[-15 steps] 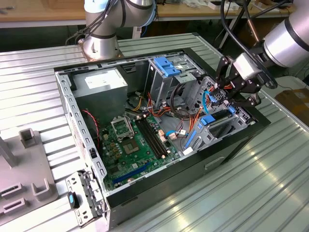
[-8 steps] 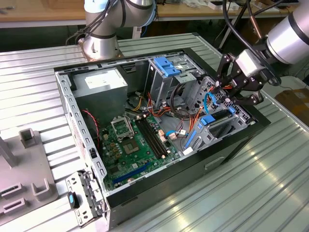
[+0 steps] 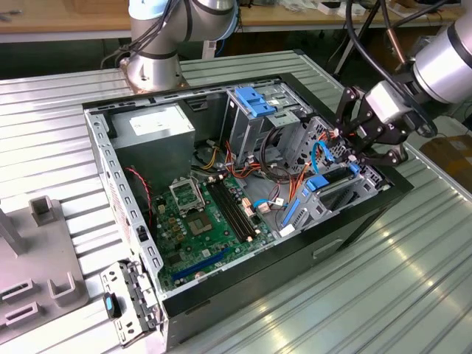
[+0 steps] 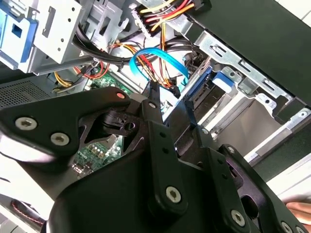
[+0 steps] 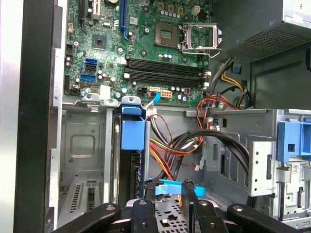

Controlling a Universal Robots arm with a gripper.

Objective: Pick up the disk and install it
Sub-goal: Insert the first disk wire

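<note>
Gripper: the black 2-fingered gripper is hanging over the drive-bay end of the case, at the exterior view's right. Its fingers are standing a narrow way apart and are gripping nothing.
Disk: the flat grey hard drive with the bright blue plastic carrier frame is sitting on edge in a slot of the grey metal drive cage. Its blue tab end is pointing toward the motherboard. The fingertips are hovering near it without touching it.
Disk in the exterior view: it is showing as a dark slab with a blue tab, just below the gripper.
Cable: a thin light-blue flat cable is running behind the gap between the 2 fingers; in the second wrist view it is arching over the wires.
Wires: a bundle of orange, yellow and red wires is trailing beside the disk, between it and a second cage.
Case: the open black desktop computer case is lying on its side on the ribbed silver metal worktop.
Motherboard: the green circuit board is lying flat inside the case, with 4 long black memory slots.
Bracket: a wider ribbed light-blue plastic bracket is sitting on the upper cage, well apart from the gripper.
Power supply: a grey metal box is occupying the far corner, near the arm's base.
</note>
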